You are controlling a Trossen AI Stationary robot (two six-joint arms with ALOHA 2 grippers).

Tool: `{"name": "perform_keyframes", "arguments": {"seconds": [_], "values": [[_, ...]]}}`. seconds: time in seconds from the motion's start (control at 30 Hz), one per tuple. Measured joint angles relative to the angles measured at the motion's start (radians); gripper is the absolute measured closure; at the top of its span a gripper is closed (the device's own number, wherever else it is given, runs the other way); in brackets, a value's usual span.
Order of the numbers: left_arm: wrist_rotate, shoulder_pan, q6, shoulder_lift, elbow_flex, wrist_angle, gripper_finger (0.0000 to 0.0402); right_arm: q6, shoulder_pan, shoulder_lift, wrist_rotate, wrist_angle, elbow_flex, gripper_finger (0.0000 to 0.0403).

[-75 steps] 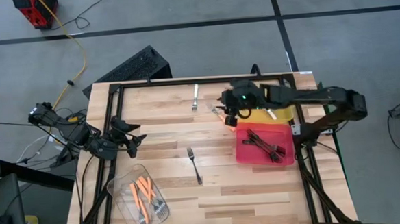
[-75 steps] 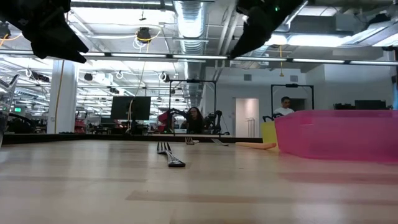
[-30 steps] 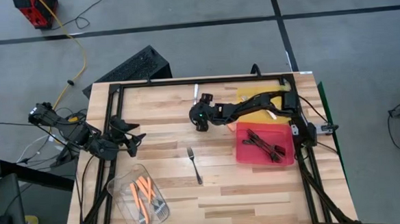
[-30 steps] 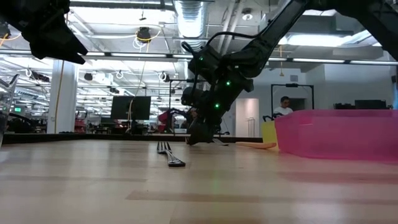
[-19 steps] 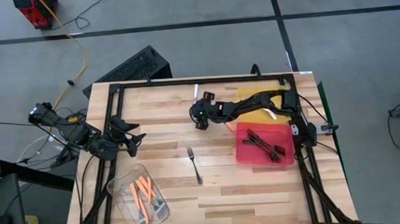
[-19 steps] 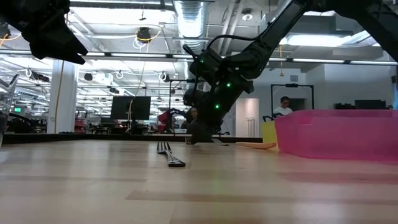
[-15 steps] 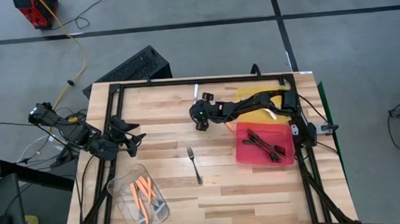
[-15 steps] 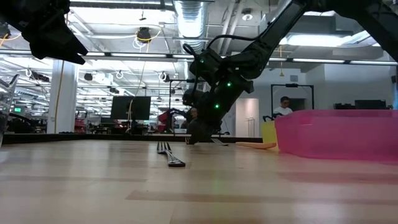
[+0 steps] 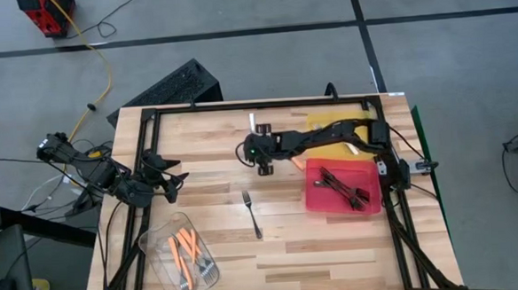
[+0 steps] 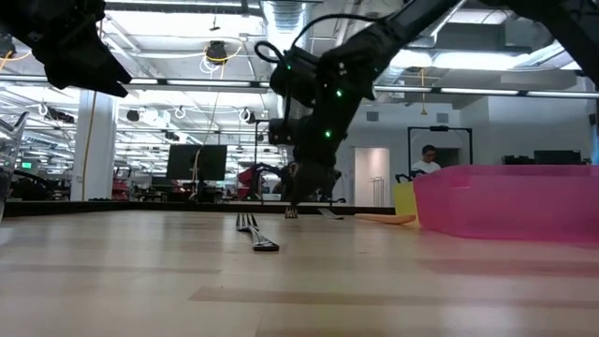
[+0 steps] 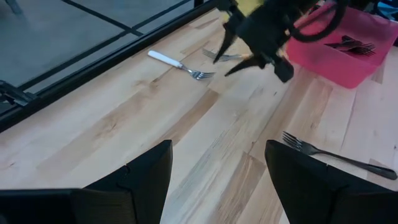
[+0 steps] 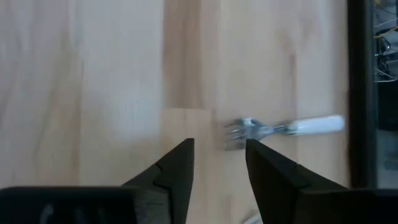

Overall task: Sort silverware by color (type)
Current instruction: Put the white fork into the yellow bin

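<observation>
Sorting well on, three forks left on the desk

Left tool (image 9: 174, 187) waits, fingers wide, above the tub (image 9: 183, 256) of orange forks (image 9: 186, 252). A dark fork (image 9: 252, 215) lies mid-desk; a white fork (image 12: 283, 128) (metal tines) lies at the far edge. Right tool (image 12: 219, 163), empty, fingers apart, hovers near it, and black forks (image 9: 343, 188) fill the red tray (image 9: 318, 200).

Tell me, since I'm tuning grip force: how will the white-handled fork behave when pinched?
The white-handled fork looks stiff, probably light. It lies flat on the wooden table, so little edge to catch; the smooth handle may slip. The right pincer hovers near its tines, not gripping it.
</observation>
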Motion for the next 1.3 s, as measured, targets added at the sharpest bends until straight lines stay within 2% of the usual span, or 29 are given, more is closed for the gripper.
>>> {"name": "perform_keyframes", "arguments": {"seconds": [0.13,0.33,0.97,1.1,1.3], "values": [[-0.006,0.0,0.001,0.0,0.0,0.0,0.0159,-0.01,-0.02,-0.003,-0.065,-0.079,0.051,0.0219],[-0.006,0.0,0.003,0.0,0.0,0.0,0.0159,-0.016,-0.029,-0.001,-0.166,-0.081,0.056,0.0206],[-0.006,0.0,0.003,0.0,0.0,0.001,0.0159,0.012,-0.067,0.001,-0.184,-0.014,0.04,0.0206],[-0.006,0.0,0.003,0.0,0.0,0.0,0.0159,-0.014,-0.067,0.021,-0.158,-0.004,0.039,0.0204],[-0.006,0.0,0.003,0.0,0.0,0.0,0.0159,0.0,-0.066,0.018,-0.176,-0.019,0.041,0.0181]]}}
